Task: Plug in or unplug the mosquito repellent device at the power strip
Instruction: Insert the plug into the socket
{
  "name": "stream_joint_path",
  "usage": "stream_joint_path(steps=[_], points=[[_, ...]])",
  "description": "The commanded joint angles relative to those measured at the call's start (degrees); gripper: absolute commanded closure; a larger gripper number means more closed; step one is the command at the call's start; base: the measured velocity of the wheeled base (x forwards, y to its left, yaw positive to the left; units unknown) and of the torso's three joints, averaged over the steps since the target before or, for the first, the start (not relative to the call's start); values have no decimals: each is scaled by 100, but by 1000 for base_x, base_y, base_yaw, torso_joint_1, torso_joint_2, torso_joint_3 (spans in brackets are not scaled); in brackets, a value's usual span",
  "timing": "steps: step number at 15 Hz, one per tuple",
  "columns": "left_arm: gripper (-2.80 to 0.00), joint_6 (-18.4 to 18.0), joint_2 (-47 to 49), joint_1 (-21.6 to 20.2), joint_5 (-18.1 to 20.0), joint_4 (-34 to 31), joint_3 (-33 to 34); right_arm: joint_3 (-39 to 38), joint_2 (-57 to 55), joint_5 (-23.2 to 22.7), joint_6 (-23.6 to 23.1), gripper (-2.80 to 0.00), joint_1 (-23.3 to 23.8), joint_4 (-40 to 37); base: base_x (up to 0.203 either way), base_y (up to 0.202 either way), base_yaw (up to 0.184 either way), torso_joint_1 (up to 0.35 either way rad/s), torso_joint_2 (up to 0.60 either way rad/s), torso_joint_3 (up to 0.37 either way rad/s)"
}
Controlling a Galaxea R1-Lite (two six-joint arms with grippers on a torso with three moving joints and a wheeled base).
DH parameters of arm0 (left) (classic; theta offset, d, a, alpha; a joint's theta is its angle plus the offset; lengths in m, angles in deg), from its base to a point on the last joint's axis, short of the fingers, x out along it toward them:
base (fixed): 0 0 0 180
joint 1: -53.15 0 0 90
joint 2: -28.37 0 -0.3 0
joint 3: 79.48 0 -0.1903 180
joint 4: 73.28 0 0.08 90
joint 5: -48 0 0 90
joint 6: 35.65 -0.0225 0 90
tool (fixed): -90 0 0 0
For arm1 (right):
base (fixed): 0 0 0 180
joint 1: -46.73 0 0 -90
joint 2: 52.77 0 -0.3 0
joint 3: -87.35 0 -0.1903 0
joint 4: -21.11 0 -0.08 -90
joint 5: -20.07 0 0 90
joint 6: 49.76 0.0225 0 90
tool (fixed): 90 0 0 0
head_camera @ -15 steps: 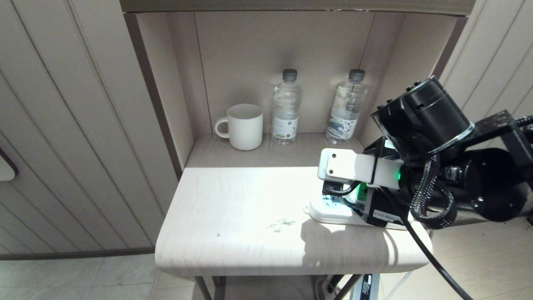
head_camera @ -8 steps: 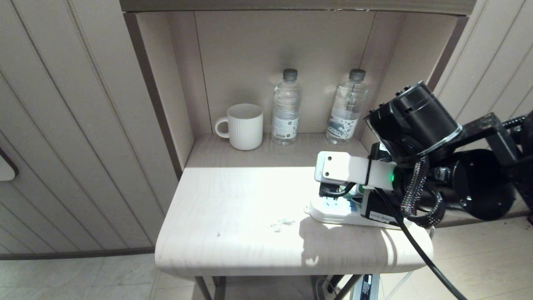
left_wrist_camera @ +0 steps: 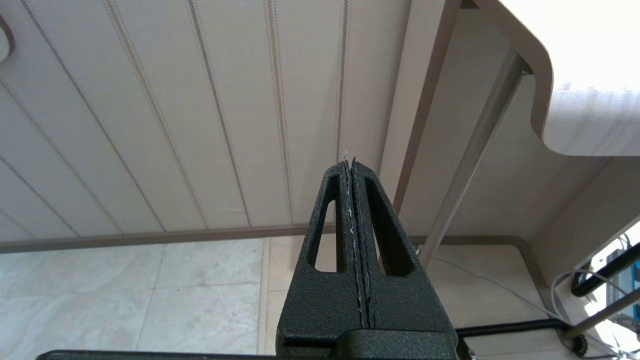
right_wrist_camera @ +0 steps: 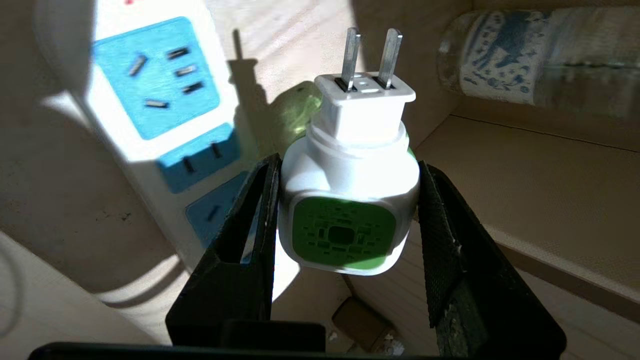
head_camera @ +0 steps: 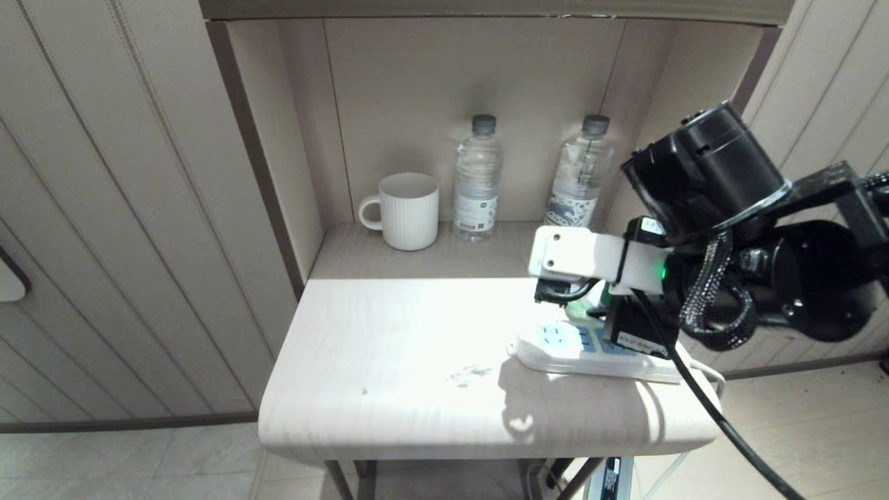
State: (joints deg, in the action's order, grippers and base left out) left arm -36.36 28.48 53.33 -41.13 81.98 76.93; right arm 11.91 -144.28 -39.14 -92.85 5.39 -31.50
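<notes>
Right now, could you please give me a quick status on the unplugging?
Right gripper shut on the mosquito repellent device, prongs clear of the power strip. Left gripper shut, parked beside the table. Nothing in the way.

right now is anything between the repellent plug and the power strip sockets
Nothing visible. The right tool holds the mosquito repellent device by its white head, prongs bare and clear of the power strip, whose blue sockets show unobstructed beside it.

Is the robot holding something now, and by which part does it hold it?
The right tool holds the mosquito repellent device by the two sides of its white head.
</notes>
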Motion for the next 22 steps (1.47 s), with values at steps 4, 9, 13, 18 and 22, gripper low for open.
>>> stream_joint_path(steps=[4, 9, 13, 18, 22], points=[[0, 0, -2, -1, 1, -3, -4, 317, 193, -273, 153, 0, 319, -77, 0, 0, 0, 0, 0, 0], [0, 0, -2, -1, 1, -3, -4, 1552, 105, -1216, 1437, 0, 422, -1536, 0, 0, 0, 0, 0, 0], [0, 0, -2, -1, 1, -3, 4, 2839, -290, -1720, 2666, 0, 532, -2989, 0, 0, 0, 0, 0, 0], [0, 0, 2, -1, 1, -3, 0, 3096, -941, -1913, 3926, 0, 826, -3558, 0, 0, 0, 0, 0, 0], [0, 0, -2, -1, 1, -3, 4, 3104, -899, -2656, 4118, 0, 1053, -3667, 0, 0, 0, 0, 0, 0]])
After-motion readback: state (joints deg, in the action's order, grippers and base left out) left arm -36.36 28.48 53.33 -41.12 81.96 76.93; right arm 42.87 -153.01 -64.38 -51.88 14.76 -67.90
